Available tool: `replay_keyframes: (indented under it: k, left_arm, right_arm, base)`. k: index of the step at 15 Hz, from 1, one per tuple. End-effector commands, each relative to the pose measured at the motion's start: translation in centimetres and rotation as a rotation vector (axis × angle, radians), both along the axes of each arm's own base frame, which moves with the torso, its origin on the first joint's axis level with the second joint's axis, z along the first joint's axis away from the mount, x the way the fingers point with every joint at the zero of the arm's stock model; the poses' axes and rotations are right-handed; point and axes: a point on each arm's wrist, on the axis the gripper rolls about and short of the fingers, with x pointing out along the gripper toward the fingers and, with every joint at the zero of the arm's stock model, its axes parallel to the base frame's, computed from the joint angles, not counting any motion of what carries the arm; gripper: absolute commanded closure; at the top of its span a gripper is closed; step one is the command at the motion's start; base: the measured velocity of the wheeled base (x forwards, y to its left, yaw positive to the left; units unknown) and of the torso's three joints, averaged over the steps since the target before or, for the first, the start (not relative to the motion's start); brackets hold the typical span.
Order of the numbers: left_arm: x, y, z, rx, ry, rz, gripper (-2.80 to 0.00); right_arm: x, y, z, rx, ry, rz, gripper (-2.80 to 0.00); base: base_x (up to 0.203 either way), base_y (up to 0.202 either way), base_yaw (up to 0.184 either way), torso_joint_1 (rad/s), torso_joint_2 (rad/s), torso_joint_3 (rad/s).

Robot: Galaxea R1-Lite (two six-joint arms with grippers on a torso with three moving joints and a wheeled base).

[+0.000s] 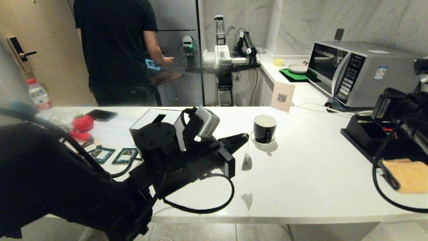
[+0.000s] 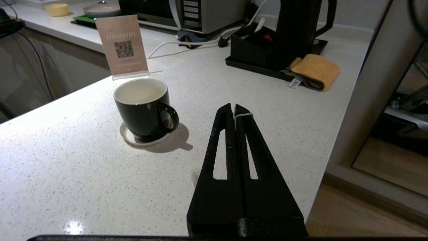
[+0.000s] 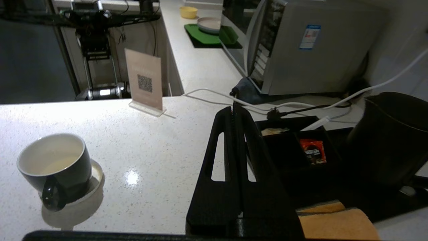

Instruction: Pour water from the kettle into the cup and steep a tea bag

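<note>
You have the kettle (image 3: 391, 140) on the black tray (image 3: 334, 190) at your right. The cup (image 1: 264, 128) on its saucer (image 1: 264, 140) holds pale liquid. Your left gripper (image 1: 245, 136) pinches the string; the tea bag (image 1: 246, 162) dangles beside the cup. Your right gripper (image 3: 233, 110) is pressed together, empty.

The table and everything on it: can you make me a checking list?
Surface: white counter, dry where visible.
Job's things: cup upright on its saucer; tea bag dangling on its string beside the cup; kettle on the black tray.
Clutter: sachets, tissue box, orange cloth.
Grippers: left gripper shut on the string; right gripper shut, holding nothing.
Cables: white cord near the microwave.
Surroundings: person standing behind.
</note>
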Motion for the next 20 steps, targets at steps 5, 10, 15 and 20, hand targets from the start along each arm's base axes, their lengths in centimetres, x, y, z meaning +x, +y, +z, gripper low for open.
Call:
replay_keyframes:
  k: [5,10,15,20]
  left_arm:
    - [-0.6,-0.8,-0.8,0.012,0.018,-0.014,0.0]
    - [-0.8,-1.2,-1.0,0.017,0.023,-0.021,0.0]
    - [-1.3,-1.5,-1.0,0.015,0.022,-0.034,0.0]
    - [-1.5,-1.5,-0.8,0.014,0.021,-0.017,0.0]
  right_arm:
    - [-4.0,-2.1,0.1,-0.019,-0.137,0.051,0.0]
    - [-8.7,-3.1,-1.9,-0.029,-0.13,0.021,0.0]
    - [-12.8,-3.8,-3.3,-0.021,-0.174,-0.018,0.0]
    - [-17.0,-3.8,-6.4,-0.02,-0.186,0.002,0.0]
  base:
    - [0.0,0.0,0.0,0.0,0.0,0.0]
    - [0.0,0.0,0.0,0.0,0.0,0.0]
    - [0.0,0.0,0.0,0.0,0.0,0.0]
    - [0.0,0.0,0.0,0.0,0.0,0.0]
